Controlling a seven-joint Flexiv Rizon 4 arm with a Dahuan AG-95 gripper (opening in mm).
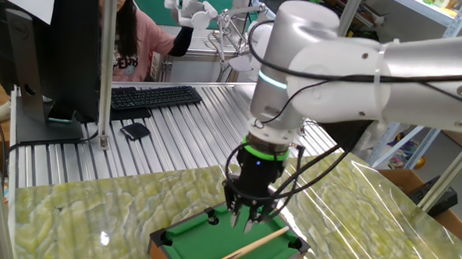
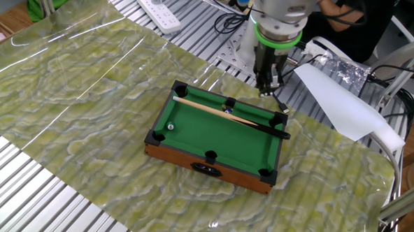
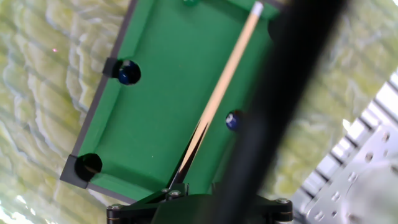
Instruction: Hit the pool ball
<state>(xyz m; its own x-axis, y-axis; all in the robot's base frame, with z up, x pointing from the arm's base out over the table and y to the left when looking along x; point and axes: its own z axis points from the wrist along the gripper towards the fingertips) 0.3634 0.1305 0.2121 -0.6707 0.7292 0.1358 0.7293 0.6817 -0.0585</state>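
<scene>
The small pool table has green felt and a wooden frame. A tiny green ball lies near its left end; in the hand view it is a green spot cut off by the top edge. A thin wooden cue lies along the far side, its dark butt on the right rim; it also shows in the hand view. My gripper hangs above the far right rim, over the cue's butt end, apart from it. Its fingers look slightly spread and empty. One blurred black cable crosses the hand view.
A dark blue ball lies beside the cue, and another sits in a side pocket. The table stands on a green marbled mat. A white sheet and cables lie behind it. A keyboard and a seated person are farther off.
</scene>
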